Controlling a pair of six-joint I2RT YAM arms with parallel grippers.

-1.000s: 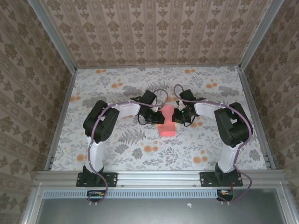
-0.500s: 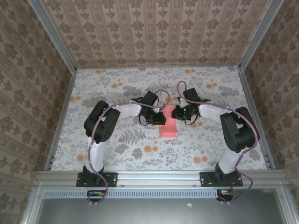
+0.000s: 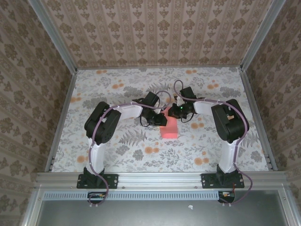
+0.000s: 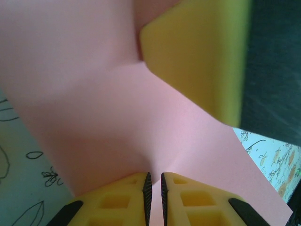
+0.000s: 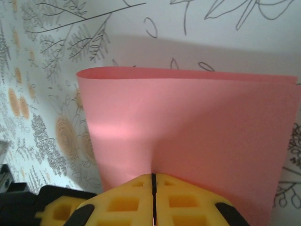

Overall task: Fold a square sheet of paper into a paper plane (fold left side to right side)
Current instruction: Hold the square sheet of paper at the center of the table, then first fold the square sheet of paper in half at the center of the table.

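Item: square sheet of paper (image 3: 169,129), salmon-pink, doubled over into an upright rectangle, lying near the middle of the floral-printed table (image 3: 117,155), its far end between the two arms' tools and its near end flat and free. Left gripper (image 3: 160,120): at the sheet's far left edge; in its wrist view the yellow fingers (image 4: 127,197) stand almost together, a narrow gap between them, not yet closed on the pink paper (image 4: 94,117), which puckers into a shallow crease at the tips. Right gripper (image 3: 172,113): at the sheet's far right corner, just beside the left one; in its wrist view the jaws of the right gripper (image 5: 154,179) meet flush, with the paper lying beneath the tips, so pressing on the sheet (image 5: 188,127), not clamping it. That view shows the upper layer bowed, its rounded fold along the left side and a shadow beneath it on the cloth. One yellow pad of the right gripper (image 4: 197,56) presses onto the paper in the left wrist view. Surround: patterned wallpaper panels (image 3: 160,33); aluminium rail (image 3: 160,179) at the near edge carrying both arm bases.
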